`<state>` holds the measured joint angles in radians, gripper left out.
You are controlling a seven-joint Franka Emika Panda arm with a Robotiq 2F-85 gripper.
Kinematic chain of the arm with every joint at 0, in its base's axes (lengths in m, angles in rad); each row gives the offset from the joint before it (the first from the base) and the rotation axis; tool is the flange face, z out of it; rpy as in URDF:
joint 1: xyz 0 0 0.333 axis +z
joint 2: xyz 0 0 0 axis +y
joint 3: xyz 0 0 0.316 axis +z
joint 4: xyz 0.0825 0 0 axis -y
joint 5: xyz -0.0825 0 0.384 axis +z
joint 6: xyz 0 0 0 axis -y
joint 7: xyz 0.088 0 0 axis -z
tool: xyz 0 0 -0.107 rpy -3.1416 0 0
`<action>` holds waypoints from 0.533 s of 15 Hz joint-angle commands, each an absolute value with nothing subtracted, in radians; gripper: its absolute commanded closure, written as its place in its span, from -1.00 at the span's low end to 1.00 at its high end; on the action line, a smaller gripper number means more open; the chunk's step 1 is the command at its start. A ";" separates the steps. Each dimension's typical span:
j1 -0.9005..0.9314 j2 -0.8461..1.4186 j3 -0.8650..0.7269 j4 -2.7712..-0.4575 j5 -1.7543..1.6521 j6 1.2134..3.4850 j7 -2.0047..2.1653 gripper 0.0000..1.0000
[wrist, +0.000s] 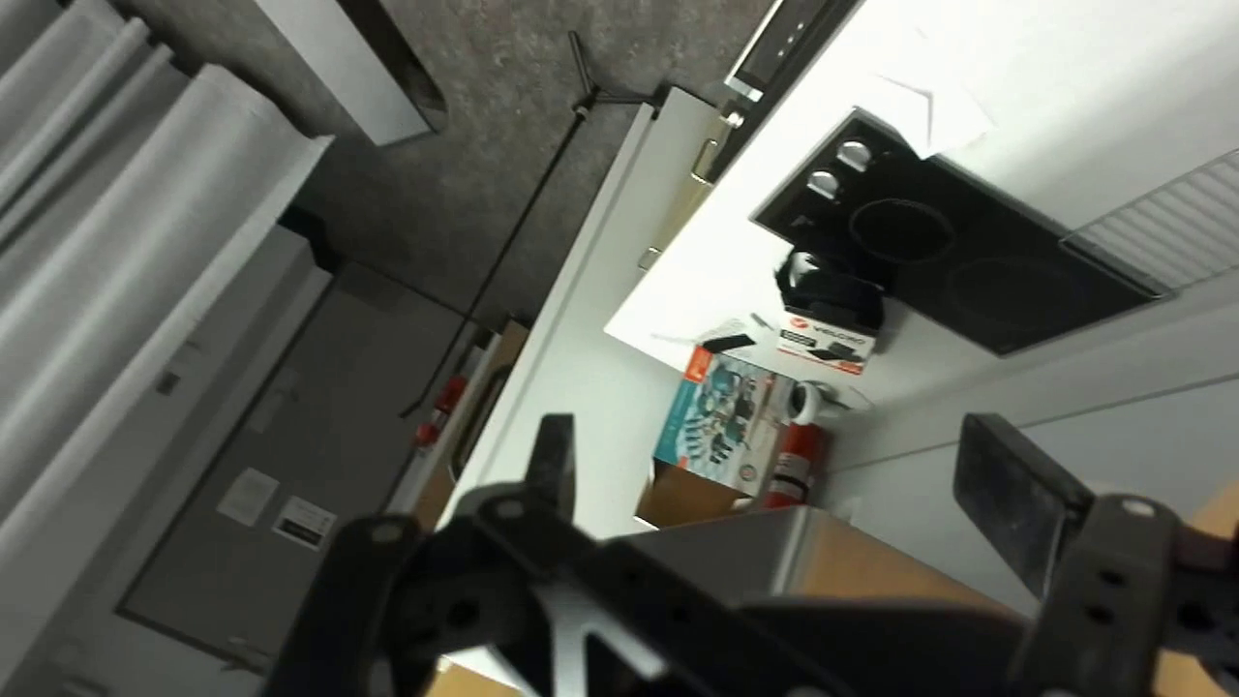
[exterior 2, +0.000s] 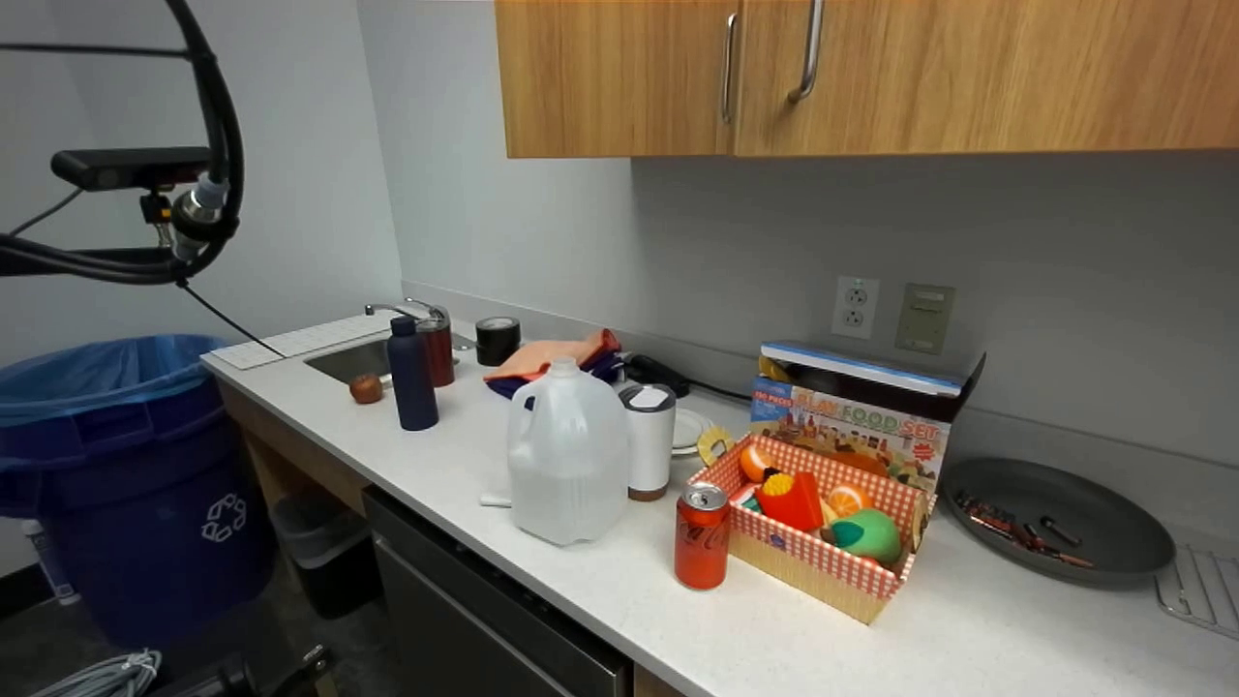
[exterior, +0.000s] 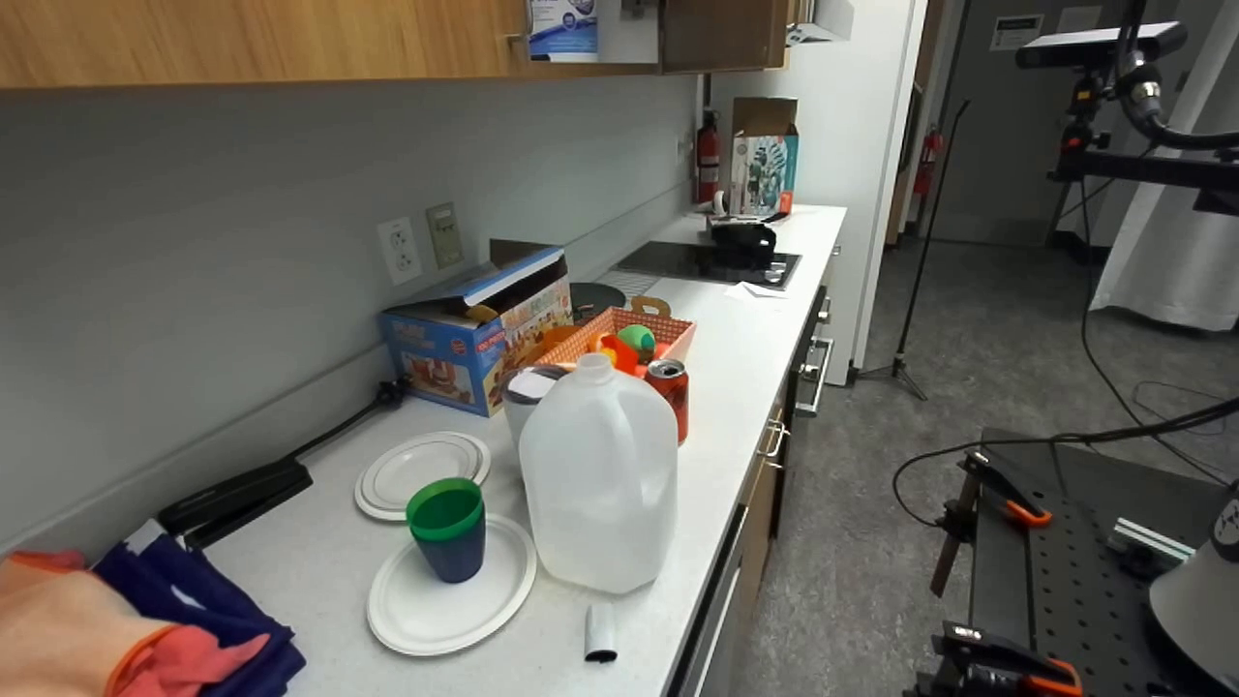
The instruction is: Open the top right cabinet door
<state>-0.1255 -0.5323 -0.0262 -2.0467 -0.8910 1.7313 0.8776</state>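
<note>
In an exterior view, the sight line runs from above along the counter [exterior: 740, 319], the wall [exterior: 194, 242] at left, the jug [exterior: 600, 474] near, the cooktop [exterior: 673, 257] far. In an exterior view, the sight line crosses the counter to the wall, angled left, the basket [exterior 2: 808, 561] near right, the sink [exterior 2: 347, 362] far left. Both exterior views share the jug, can [exterior 2: 702, 544] and basket. The wrist view, strongly rolled, looks past the close gripper [wrist: 774, 465] to the cooktop and teal box [exterior: 763, 174], which an exterior view shares.

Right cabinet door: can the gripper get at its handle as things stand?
Probably yes: the gripper is open and holds nothing, and in an exterior view nothing covers the visible part of the handle. No view clearly shows both, so the distance is unclear.
</note>
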 commanded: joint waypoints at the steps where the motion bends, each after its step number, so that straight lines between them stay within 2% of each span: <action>1: -0.150 -0.546 -0.029 -2.039 -0.872 1.685 0.892 -1.00; 8: -0.055 -0.550 0.020 -2.036 -0.565 1.596 0.713 -1.00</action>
<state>-0.0922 -0.5367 -0.0054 -2.0492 -0.6794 1.6403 0.7880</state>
